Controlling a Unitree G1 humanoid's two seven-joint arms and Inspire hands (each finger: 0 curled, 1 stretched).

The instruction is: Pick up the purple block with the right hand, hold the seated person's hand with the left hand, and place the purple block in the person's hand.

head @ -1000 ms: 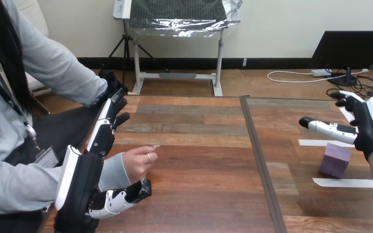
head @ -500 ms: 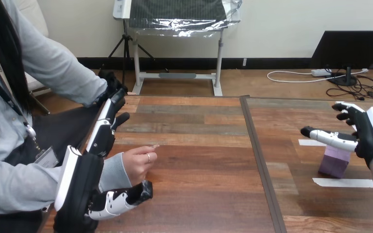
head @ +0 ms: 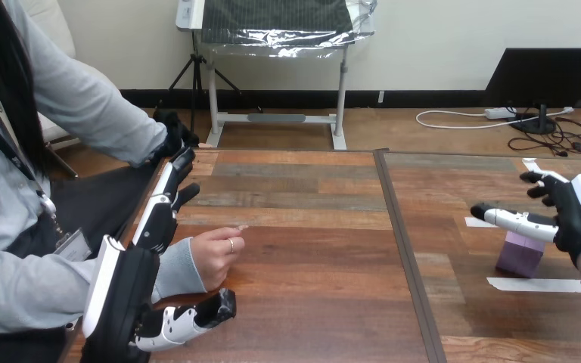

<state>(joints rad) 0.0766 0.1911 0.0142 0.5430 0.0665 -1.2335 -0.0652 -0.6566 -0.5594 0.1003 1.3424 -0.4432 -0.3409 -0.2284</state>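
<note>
Purple block (head: 520,255) ungrasped under spread right robot hand (head: 575,215); left robot hand (head: 131,291) unclenched beside person's hand (head: 215,259).

On wooden table (head: 310,257): purple block (head: 518,259), tape strips (head: 533,285)

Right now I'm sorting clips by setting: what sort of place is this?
Probably a robot test bench: a wooden table with white tape strips by a purple block, and the robot's left hand beside a person's hand while its right hand hovers by the block.
</note>
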